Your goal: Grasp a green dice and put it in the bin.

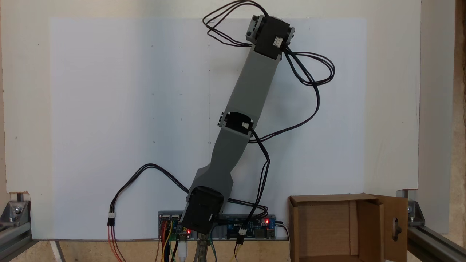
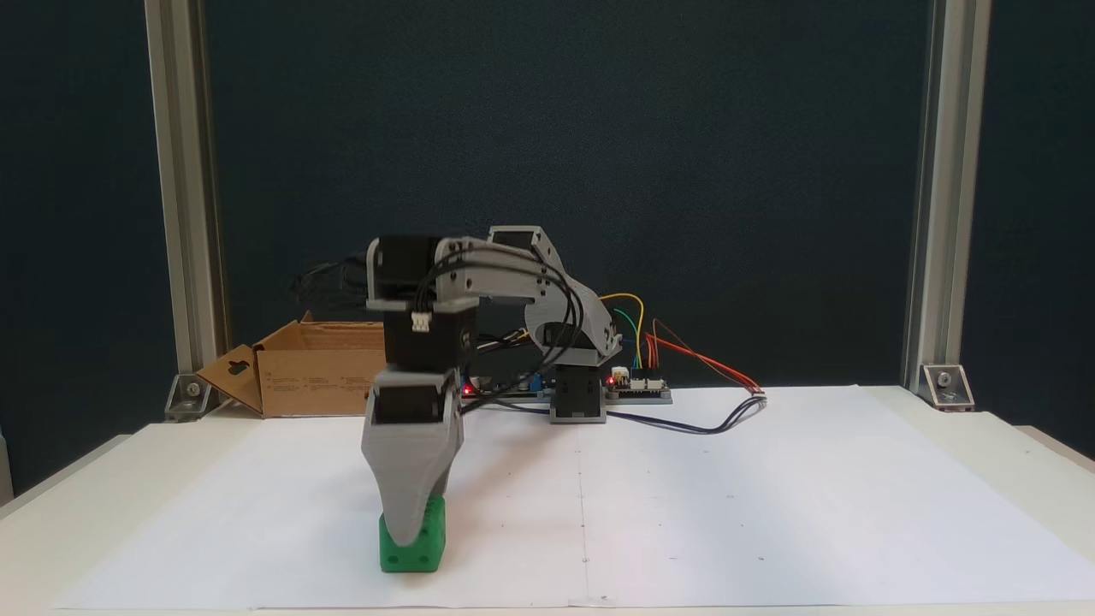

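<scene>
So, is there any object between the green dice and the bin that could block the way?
Nothing visible does. The end effector is down at the green dice, and only bare white paper lies between it and the bin, which sits open beside the arm's base.

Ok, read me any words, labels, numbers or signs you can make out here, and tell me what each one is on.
Nothing here can be read.
Bin: a few lines of small dark print on the side wall, too small and blurred to read.
Green dice: round pips, no numerals; the gripper covers part of it.
Circuit boards at the arm's base: any markings are too small to make out.
</scene>
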Motion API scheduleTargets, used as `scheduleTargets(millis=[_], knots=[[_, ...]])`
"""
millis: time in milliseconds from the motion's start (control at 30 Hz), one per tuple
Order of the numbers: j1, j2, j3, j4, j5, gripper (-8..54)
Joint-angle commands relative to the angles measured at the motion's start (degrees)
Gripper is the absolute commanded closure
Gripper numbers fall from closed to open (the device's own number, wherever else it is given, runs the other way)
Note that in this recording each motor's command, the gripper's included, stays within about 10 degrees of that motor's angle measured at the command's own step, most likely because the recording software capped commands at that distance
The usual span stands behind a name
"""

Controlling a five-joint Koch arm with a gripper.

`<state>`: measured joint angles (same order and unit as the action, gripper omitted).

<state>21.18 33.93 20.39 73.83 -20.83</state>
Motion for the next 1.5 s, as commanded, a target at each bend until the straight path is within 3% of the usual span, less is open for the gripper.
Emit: scheduleTargets(millis=[0,1467], knots=[[0.0,1.1,-3.5,2.4,-3.8,1.8],[0.7,-1.7,-5.5,-0.2,1.1,2.5]])
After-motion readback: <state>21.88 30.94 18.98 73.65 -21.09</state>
